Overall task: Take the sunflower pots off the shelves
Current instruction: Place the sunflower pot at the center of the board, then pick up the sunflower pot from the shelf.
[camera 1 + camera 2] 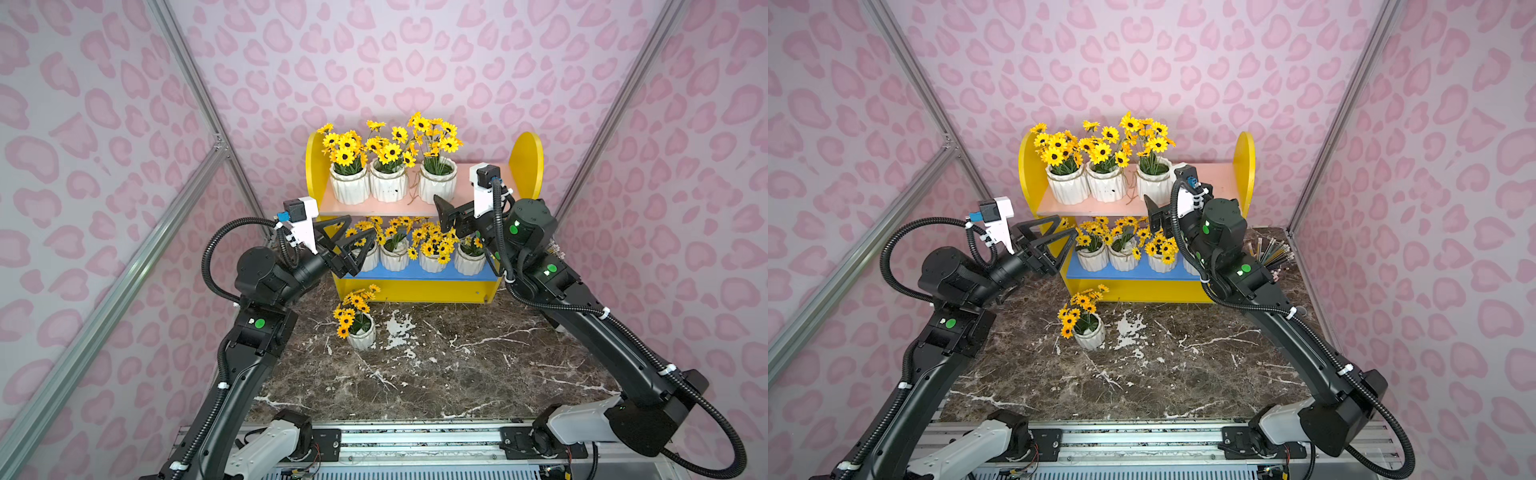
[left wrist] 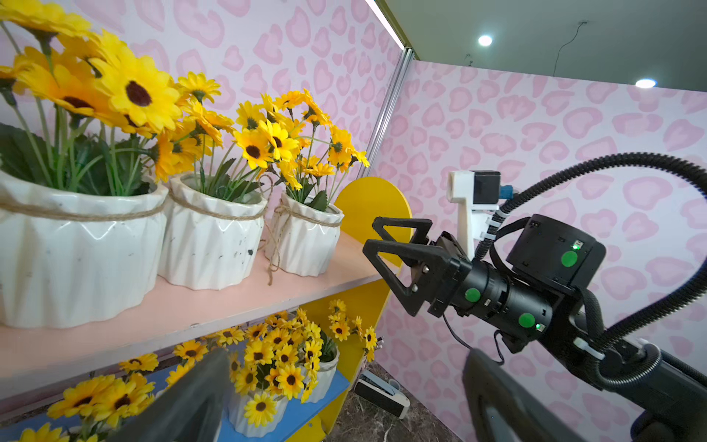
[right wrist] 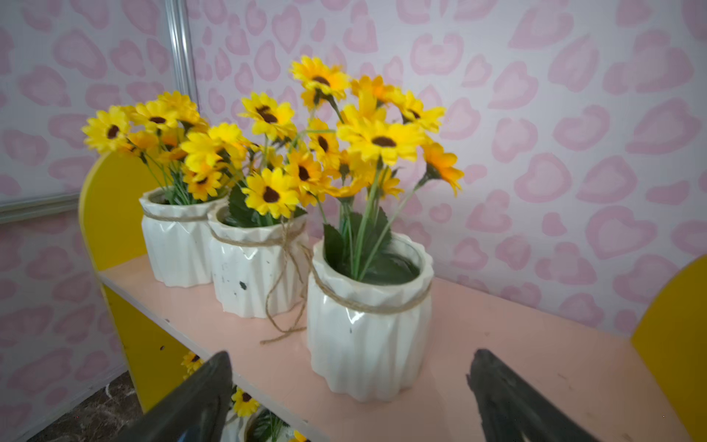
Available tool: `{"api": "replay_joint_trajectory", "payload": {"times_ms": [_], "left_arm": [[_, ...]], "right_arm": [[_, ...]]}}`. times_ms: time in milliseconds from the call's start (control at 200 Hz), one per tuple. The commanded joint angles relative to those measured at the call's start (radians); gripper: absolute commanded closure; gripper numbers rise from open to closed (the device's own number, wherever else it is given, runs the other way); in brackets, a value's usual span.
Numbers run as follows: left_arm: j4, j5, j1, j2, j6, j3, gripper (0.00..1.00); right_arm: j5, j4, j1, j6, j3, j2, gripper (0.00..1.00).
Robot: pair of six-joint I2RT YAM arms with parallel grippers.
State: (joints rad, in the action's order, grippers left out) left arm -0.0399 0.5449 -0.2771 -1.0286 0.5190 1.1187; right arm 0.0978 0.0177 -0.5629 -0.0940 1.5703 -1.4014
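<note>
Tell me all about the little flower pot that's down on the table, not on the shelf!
This sunflower pot is small, white and ribbed, and looks like ceramic. A bunch of yellow flowers with dark centres and green leaves rises from it and spills over its rim. It sits by itself on the dark marbled table, a little in front of the yellow shelves. Nothing but the table touches it.

left hand [image 1: 360, 228] open, empty, arm stretched forward; right hand [image 2: 372, 234] open, empty, wrist raised.
</note>
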Motion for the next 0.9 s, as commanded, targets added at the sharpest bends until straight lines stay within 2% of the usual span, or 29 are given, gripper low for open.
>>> {"api": "replay_joint_trajectory", "payload": {"times_ms": [0, 170, 430, 895], "left_arm": [[-0.003, -0.021, -0.002, -0.014, -0.037, 0.013, 0.03], [0.001, -0.027, -0.002, -0.02, -0.053, 0.012, 0.03], [0.021, -0.042, -0.002, -0.007, -0.077, 0.016, 0.03], [0.045, -0.057, -0.002, 0.011, -0.1, 0.016, 0.03]], "right_arm": [[-0.123, 0.003, 0.03, 0.035, 0.043, -0.036, 0.01], [-0.194, 0.007, 0.066, 0.055, 0.099, -0.101, 0.01], [-0.17, 0.054, 0.08, 0.053, 0.131, -0.152, 0.01], [-0.205, 0.054, 0.088, 0.033, 0.209, -0.234, 0.01]]}}
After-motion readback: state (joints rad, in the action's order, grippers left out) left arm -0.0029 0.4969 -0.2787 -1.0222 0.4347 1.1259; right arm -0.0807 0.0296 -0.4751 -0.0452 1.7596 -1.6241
